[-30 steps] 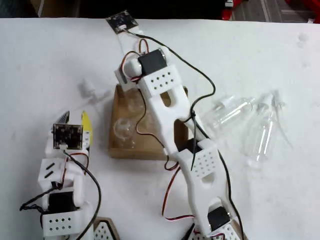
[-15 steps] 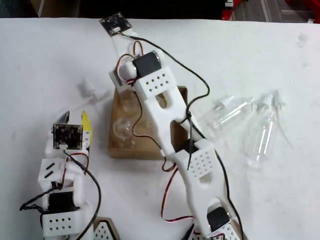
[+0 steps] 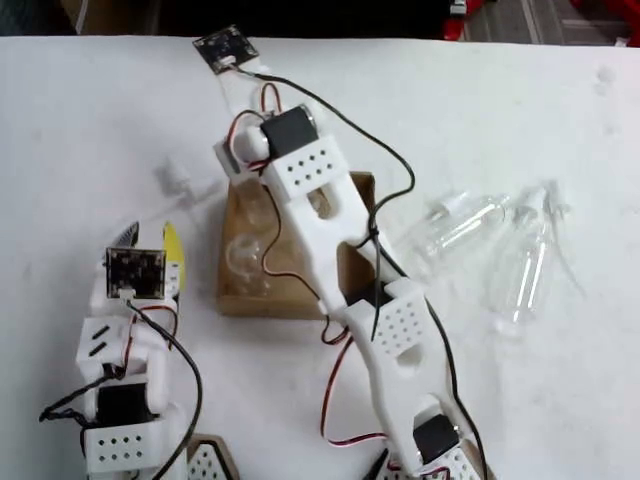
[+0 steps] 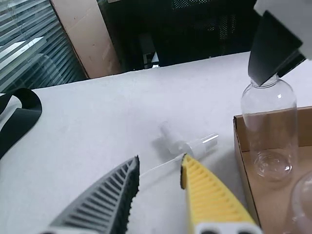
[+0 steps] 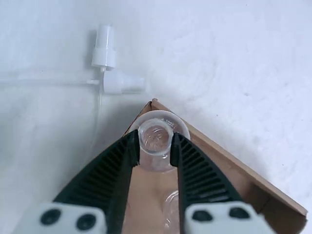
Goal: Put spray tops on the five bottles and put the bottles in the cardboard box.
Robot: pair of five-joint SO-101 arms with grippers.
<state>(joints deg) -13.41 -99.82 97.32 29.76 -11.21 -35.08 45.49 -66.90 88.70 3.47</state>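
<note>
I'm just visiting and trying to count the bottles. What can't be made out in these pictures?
Inside the cardboard box: high view, the right arm covers part; left wrist view, the edge cuts it off.
Two lying bottles: high view, too blurred to tell whether tops are fitted.

The right arm point(image 3: 322, 205) is stretched far forward, jaws pinched (left arm point(image 3: 125, 345) folded back, jaws apart).

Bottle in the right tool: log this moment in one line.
right tool: shut on topless bottle neck, upright in cardboard box corner | left tool: open over table by loose spray top | two bottles: lying beside box
</note>
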